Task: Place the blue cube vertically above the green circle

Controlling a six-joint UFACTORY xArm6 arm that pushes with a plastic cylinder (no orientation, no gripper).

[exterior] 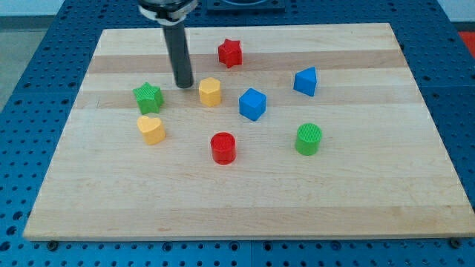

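Note:
The blue cube sits near the middle of the wooden board. The green circle lies to its lower right, toward the view's right. My tip rests on the board at the upper left, just left of the yellow hexagon block and well to the left of the blue cube. The tip touches no block.
A red star lies at the top centre. A blue triangle is at the upper right. A green star and a yellow heart are at the left. A red cylinder is below centre.

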